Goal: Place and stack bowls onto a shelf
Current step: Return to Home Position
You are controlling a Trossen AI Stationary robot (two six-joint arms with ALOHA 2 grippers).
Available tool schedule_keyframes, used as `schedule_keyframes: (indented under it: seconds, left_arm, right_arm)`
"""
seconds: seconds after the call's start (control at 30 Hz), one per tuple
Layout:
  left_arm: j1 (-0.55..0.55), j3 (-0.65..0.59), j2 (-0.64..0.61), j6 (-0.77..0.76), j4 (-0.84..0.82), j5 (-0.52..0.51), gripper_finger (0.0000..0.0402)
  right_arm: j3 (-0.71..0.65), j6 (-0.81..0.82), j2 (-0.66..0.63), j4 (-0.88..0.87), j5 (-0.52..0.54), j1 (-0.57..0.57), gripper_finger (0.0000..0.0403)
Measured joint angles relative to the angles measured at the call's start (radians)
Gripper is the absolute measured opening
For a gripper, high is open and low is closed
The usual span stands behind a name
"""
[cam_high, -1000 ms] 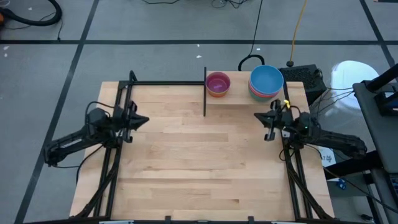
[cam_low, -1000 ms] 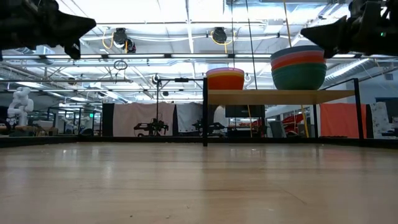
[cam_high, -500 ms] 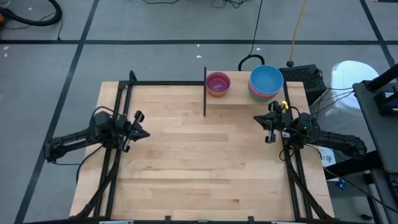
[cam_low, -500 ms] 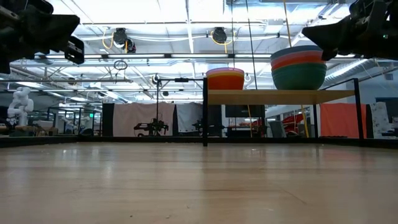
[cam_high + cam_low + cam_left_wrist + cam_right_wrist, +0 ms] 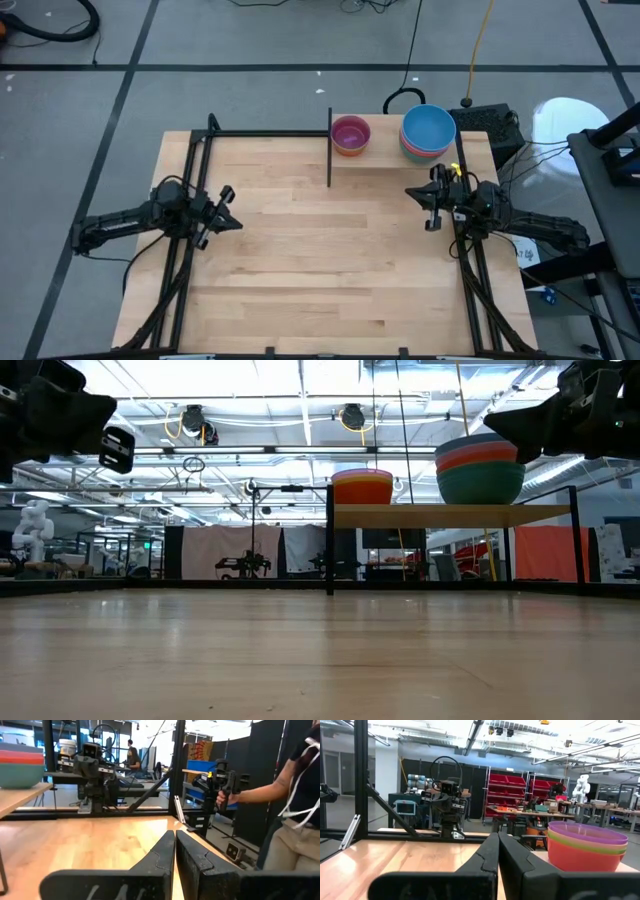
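The shelf [image 5: 385,157] stands at the table's far right, raised on legs, its black bar [image 5: 330,150] on the left short side. Two bowl stacks rest on it. The left stack [image 5: 350,134] has a purple bowl on top, with green and orange below it [image 5: 585,845]. The right stack [image 5: 428,130] has a blue bowl on top, over red and teal [image 5: 480,468]. My left gripper [image 5: 237,224] hovers shut at the table's left side, far from the shelf. My right gripper [image 5: 409,190] hovers shut just in front of the shelf's near edge, below the blue stack.
A black frame runs along the table's left, far and right edges [image 5: 210,135]. The wide middle of the wooden tabletop [image 5: 320,240] lies bare between the arms. A person [image 5: 295,810] stands beyond the table's near edge, holding a hand-held controller [image 5: 222,780].
My left gripper has swung toward the table's near edge, sunk a little and turned on its wrist, staying shut. The bowl stacks on the shelf have not moved.
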Motion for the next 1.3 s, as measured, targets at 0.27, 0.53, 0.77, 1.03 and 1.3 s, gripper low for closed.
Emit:
schedule_keyframes:
  seconds: [0.27,0.53,0.77,1.03,1.3]
  left_arm:
    - [0.0,0.001,0.01,0.039,-0.066,-0.002,0.0019]
    - [0.0,0.001,0.009,0.043,-0.066,-0.002,0.0019]
    - [0.0,0.001,0.009,0.043,-0.067,-0.002,0.0019]
    - [0.0,0.001,0.009,0.044,-0.067,-0.002,0.0019]
    - [0.0,0.001,0.009,0.044,-0.067,-0.002,0.0019]
  right_arm:
    - [-0.001,0.0,0.0,0.0,0.001,0.0,0.0]
    - [-0.001,0.0,0.0,0.001,0.003,0.0,0.0]
    - [-0.002,0.0,0.0,0.0,0.004,0.0,0.0]
    - [-0.002,0.0,0.0,0.0,0.004,0.0,0.0]
    - [-0.002,0.0,0.0,0.0,0.004,0.0,0.0]
